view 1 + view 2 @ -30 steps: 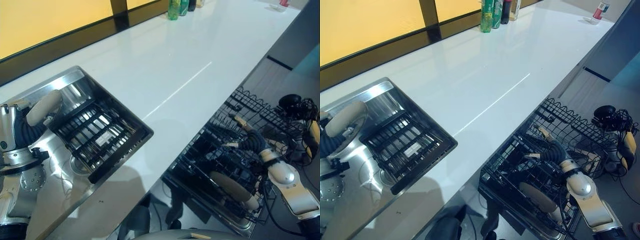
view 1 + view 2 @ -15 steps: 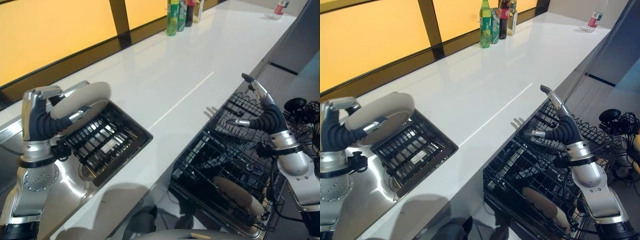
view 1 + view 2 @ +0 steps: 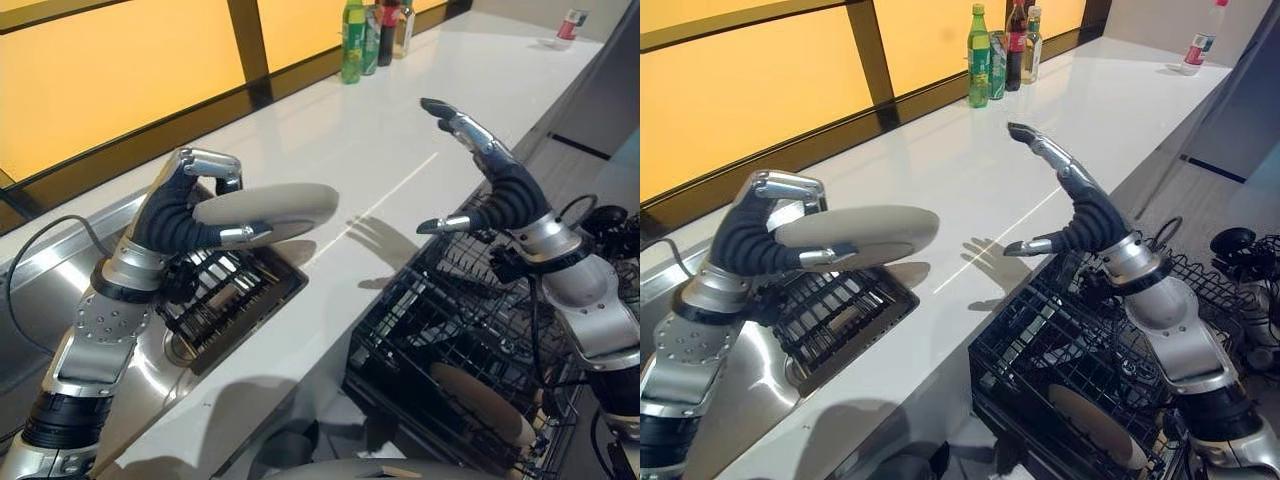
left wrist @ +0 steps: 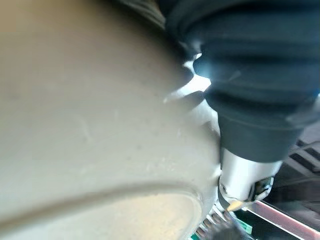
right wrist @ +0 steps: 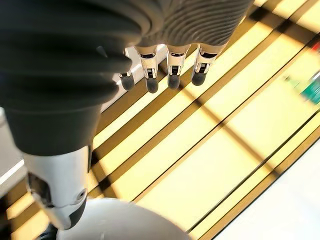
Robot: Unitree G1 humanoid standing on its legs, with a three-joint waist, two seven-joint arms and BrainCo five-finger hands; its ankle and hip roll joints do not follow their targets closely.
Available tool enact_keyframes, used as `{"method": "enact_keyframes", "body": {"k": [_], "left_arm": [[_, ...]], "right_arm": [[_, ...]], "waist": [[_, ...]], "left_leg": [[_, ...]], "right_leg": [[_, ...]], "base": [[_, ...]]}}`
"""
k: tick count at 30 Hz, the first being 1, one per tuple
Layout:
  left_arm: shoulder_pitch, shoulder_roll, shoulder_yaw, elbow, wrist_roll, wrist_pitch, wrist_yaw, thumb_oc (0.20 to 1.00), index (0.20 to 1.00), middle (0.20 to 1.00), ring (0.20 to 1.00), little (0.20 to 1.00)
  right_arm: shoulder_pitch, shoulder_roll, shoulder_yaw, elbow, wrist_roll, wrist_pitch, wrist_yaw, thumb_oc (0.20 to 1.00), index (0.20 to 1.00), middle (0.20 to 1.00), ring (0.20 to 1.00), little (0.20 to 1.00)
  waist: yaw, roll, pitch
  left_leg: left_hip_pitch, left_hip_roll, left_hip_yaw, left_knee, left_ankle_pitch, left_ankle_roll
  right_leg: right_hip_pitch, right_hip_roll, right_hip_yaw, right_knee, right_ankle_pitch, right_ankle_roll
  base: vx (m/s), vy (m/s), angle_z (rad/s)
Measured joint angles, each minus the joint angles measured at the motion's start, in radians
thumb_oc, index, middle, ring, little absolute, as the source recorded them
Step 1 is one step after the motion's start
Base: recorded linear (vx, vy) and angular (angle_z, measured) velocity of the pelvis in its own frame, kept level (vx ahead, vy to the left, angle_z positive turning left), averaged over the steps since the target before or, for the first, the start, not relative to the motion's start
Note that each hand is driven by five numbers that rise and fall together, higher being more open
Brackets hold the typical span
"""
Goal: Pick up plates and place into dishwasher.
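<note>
Your left hand (image 3: 190,215) pinches 1 beige plate (image 3: 268,207) by its rim, holding it near level above the sink rack (image 3: 228,296). Your right hand (image 3: 495,180) is raised over the counter edge (image 3: 330,300), fingers straight and spread, beside the dishwasher rack (image 3: 450,330), where 1 plate (image 3: 482,400) already lies.

Up close in the wrist view, the beige plate (image 4: 90,125) runs off the edges, rim cut away. Down in the dishwasher rack (image 3: 470,340), a second plate (image 3: 485,400) sits half-masked by wires. Far bottles (image 3: 1002,50) too small to read.

Beige plate (image 3: 268,206) pinched in left hand (image 3: 192,212) above black sink rack (image 3: 235,296).
</note>
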Motion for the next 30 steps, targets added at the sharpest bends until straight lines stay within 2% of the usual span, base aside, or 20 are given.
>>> {"method": "enact_keyframes", "body": {"k": [4, 9, 14, 18, 24, 25, 26, 30], "left_arm": [[-0.088, 0.006, -0.062, -0.018, -0.021, -0.004, -0.030, 0.200, 0.200, 0.200, 0.200, 0.200], [-0.133, 0.006, -0.077, -0.045, -0.024, -0.008, -0.037, 0.200, 0.200, 0.200, 0.200, 0.200], [-0.145, 0.004, -0.088, -0.045, -0.025, -0.008, -0.039, 0.200, 0.200, 0.200, 0.200, 0.200], [-0.150, 0.005, -0.088, -0.045, -0.025, -0.001, -0.038, 0.200, 0.200, 0.200, 0.200, 0.200], [-0.152, 0.004, -0.088, -0.045, -0.025, 0.005, -0.038, 0.200, 0.200, 0.200, 0.200, 0.200], [-0.153, 0.004, -0.088, -0.045, -0.025, 0.005, -0.038, 0.200, 0.200, 0.200, 0.200, 0.200], [-0.154, 0.004, -0.088, -0.045, -0.025, 0.005, -0.037, 0.200, 0.200, 0.200, 0.200, 0.200], [-0.154, 0.004, -0.088, -0.045, -0.024, 0.005, -0.035, 0.200, 0.200, 0.200, 0.200, 0.200]], "right_arm": [[-0.073, 0.013, 0.087, -0.011, 0.043, 0.019, 0.070, 1.000, 1.000, 1.000, 1.000, 1.000], [-0.089, 0.030, 0.161, -0.018, 0.091, 0.047, 0.170, 1.000, 1.000, 1.000, 1.000, 1.000], [-0.102, 0.089, 0.199, -0.018, 0.092, 0.065, 0.210, 1.000, 1.000, 1.000, 1.000, 1.000], [-0.127, 0.093, 0.207, -0.010, 0.092, 0.096, 0.224, 1.000, 1.000, 1.000, 1.000, 1.000], [-0.128, 0.092, 0.214, -0.010, 0.130, 0.105, 0.228, 1.000, 1.000, 1.000, 1.000, 1.000], [-0.128, 0.095, 0.214, -0.009, 0.130, 0.105, 0.225, 0.482, 0.482, 0.482, 0.482, 0.482], [-0.129, 0.107, 0.215, -0.007, 0.130, 0.105, 0.215, 0.200, 0.200, 0.200, 0.200, 0.200], [-0.130, 0.135, 0.214, -0.004, 0.130, 0.107, 0.191, 0.200, 0.200, 0.200, 0.200, 0.200]], "waist": [[-0.002, -0.002, -0.001], [0.000, -0.007, -0.003], [0.000, -0.012, -0.007], [0.000, -0.018, -0.011], [0.000, -0.021, -0.013], [0.001, -0.021, -0.013], [0.002, -0.021, -0.013], [0.000, -0.020, -0.013]], "left_leg": [[0.010, -0.009, -0.016, -0.007, 0.004, 0.000], [0.011, -0.015, -0.024, -0.012, 0.009, 0.001], [0.011, -0.018, -0.029, -0.012, 0.011, 0.003], [0.011, -0.020, -0.031, -0.014, 0.013, 0.003], [0.009, -0.025, -0.043, -0.014, 0.015, 0.004], [0.009, -0.025, -0.043, -0.014, 0.016, 0.004], [0.009, -0.025, -0.044, -0.014, 0.016, 0.004], [0.010, -0.025, -0.043, -0.013, 0.016, 0.004]], "right_leg": [[0.016, -0.001, -0.016, -0.006, -0.002, 0.002], [0.020, -0.002, -0.024, -0.006, -0.002, 0.003], [0.021, -0.004, -0.029, -0.007, -0.003, 0.004], [0.021, -0.004, -0.030, -0.007, -0.003, 0.005], [0.024, -0.005, -0.041, -0.007, -0.004, 0.006], [0.024, -0.005, -0.042, -0.007, -0.004, 0.006], [0.024, -0.005, -0.042, -0.007, -0.004, 0.006], [0.024, -0.006, -0.042, -0.007, -0.004, 0.006]], "base": [[-0.01, 0.009, 0.11], [-0.01, -0.001, 0.06], [-0.01, 0.013, 0.03], [0.00, 0.009, 0.01], [-0.01, -0.010, 0.05], [-0.01, -0.001, 0.03], [0.00, 0.000, 0.00], [0.00, 0.000, 0.00]]}}
